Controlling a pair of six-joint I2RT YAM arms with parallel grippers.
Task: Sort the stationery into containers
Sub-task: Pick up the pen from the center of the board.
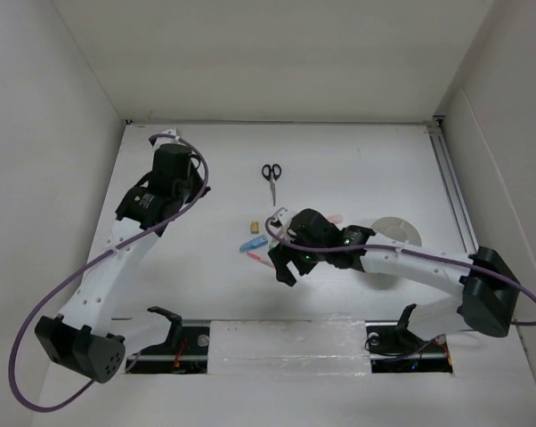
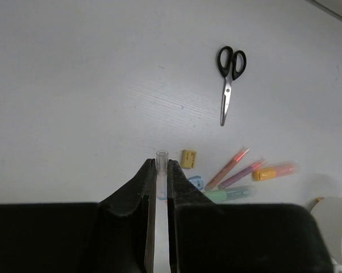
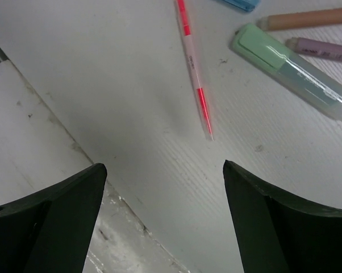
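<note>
The red pen (image 3: 194, 68) lay flat on the table (image 3: 103, 85), just ahead of the right gripper (image 3: 162, 170). It looked light, stiff, thin and apt to roll, so best pinched across mid-barrel. That gripper stood wide, holding nothing. The left gripper (image 2: 159, 169) was closed on a thin clear pen, hanging above bare table.

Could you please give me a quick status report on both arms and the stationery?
Left end effector shut on thin clear pen. Right end effector open above red pen. Green marker lies close beside.
</note>
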